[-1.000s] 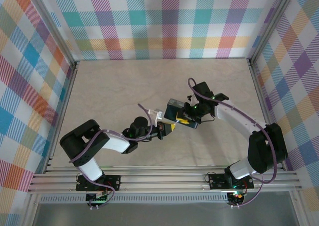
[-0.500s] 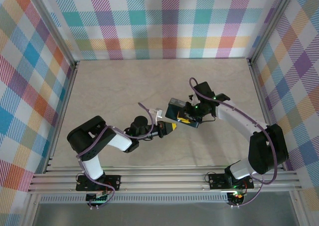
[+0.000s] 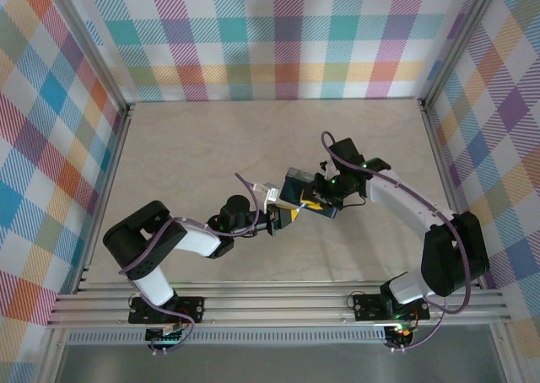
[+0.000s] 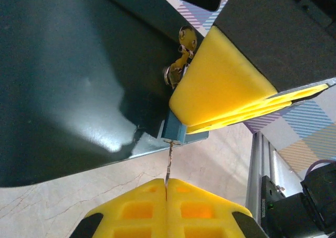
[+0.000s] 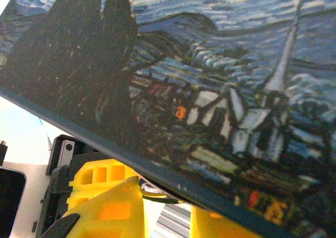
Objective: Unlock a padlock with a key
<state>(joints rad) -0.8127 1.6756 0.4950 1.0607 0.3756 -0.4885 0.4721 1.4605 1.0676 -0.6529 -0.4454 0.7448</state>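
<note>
Left gripper (image 4: 166,190) pinched shut on the key (image 4: 168,162).
I see its tip touching the padlock (image 4: 175,131), clamped in my right gripper (image 3: 312,202).

From where I stand, no words, numbers or brand marks can be read, not even on the painted tin (image 5: 210,91).

A pale beige bench (image 3: 194,155) with a faint marbled pattern lay inside a three-sided enclosure. The back wall (image 3: 287,37), left wall (image 3: 42,147) and right wall (image 3: 506,121) were covered in a bright plaid of pink, teal, orange, yellow and purple on white. Silvery metal posts (image 3: 98,52) ran up the two back corners. Grooved metal rails (image 3: 278,303) crossed the near edge. The light was even and soft.
</note>
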